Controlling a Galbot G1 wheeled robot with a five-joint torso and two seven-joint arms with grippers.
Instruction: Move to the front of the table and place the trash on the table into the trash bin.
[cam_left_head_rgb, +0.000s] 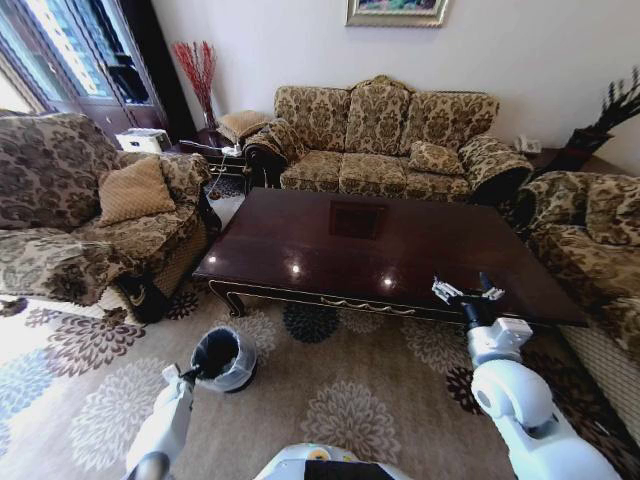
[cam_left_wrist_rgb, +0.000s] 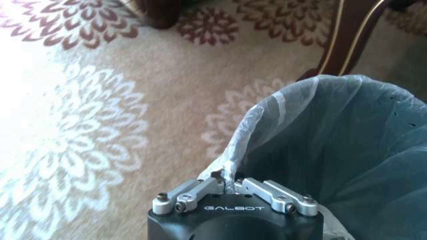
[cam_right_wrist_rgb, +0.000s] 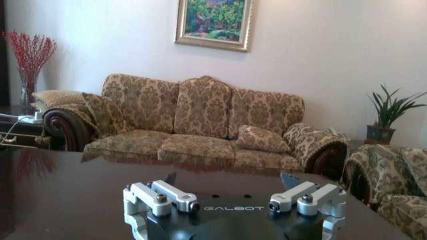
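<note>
Before us, the tabletop (cam_left_head_rgb: 380, 245) spreads dark and glossy between the sofas; we see no trash lying on it. On the flowered carpet off its near left corner stands the trash bin (cam_left_head_rgb: 224, 358), black, its thin bag folded over the rim. Our left pincer (cam_left_wrist_rgb: 230, 184) is closed on that bag's edge at the rim; we judge the film soft, light and easily torn, so the firmer rim beneath is the safer hold. Our right pincer (cam_left_head_rgb: 467, 292) hovers over the tabletop's near right edge, spread wide and holding nothing.
</note>
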